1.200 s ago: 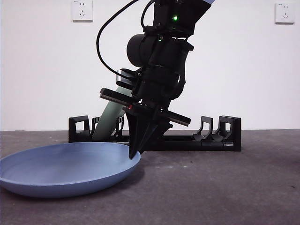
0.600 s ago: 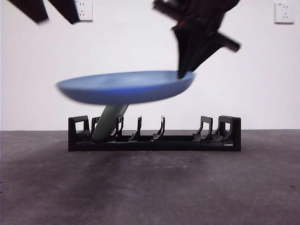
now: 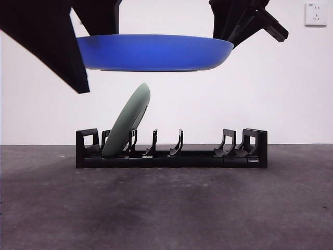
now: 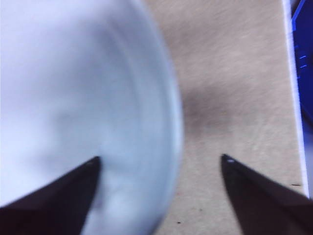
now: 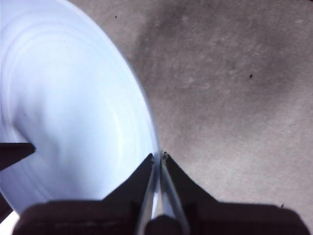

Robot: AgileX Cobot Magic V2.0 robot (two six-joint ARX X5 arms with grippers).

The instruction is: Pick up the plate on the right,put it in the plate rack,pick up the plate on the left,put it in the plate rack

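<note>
A blue plate (image 3: 153, 52) hangs level high above the table, over the plate rack (image 3: 208, 156). My right gripper (image 5: 159, 156) is shut on the blue plate's (image 5: 73, 122) rim; in the front view this gripper (image 3: 230, 42) holds the plate's right edge. My left gripper (image 4: 159, 164) is open, with the rim of the plate (image 4: 73, 98) between its spread jaws and no contact visible. In the front view this left gripper (image 3: 78, 49) is large and dark at the plate's left edge. A pale green plate (image 3: 127, 125) leans in the rack's left slots.
The rack's prongs (image 3: 179, 141) to the right of the green plate hold nothing. Two wall sockets (image 3: 316, 14) sit high on the white wall. A blue object (image 4: 304, 58) lies beyond the table's edge in the left wrist view.
The blue plate went from resting on the table to hanging high above the rack, carried up by the right gripper. The left gripper has come in around the plate's left rim.
</note>
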